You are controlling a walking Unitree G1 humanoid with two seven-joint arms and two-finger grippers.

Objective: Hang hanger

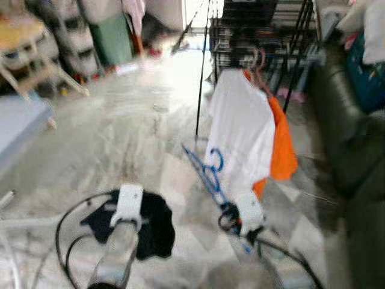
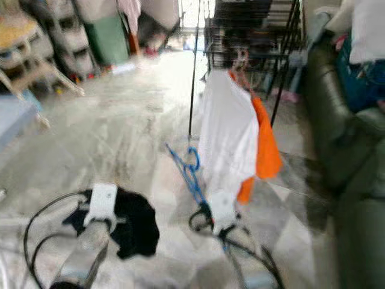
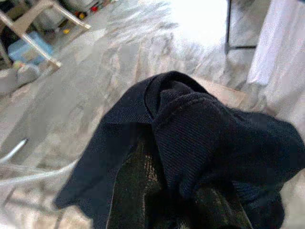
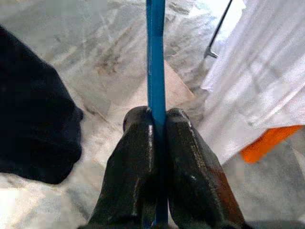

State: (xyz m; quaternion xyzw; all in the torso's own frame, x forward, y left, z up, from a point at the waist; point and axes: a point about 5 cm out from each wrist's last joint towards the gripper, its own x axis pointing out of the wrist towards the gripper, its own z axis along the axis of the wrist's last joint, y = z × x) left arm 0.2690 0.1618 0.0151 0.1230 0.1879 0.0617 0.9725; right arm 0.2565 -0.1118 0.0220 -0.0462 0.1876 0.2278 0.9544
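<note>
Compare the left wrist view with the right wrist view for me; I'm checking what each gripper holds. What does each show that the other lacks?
Left wrist view alone: the left gripper draped in a dark navy knit garment, and pale chair legs.

Right wrist view alone: the right gripper shut on a blue plastic hanger, and an orange garment.

Shared: the marble floor, the hanging white shirt and the dark garment.

hanger (image 1: 207,171) in right tool (image 4: 157,125), before rack (image 1: 264,36).
</note>
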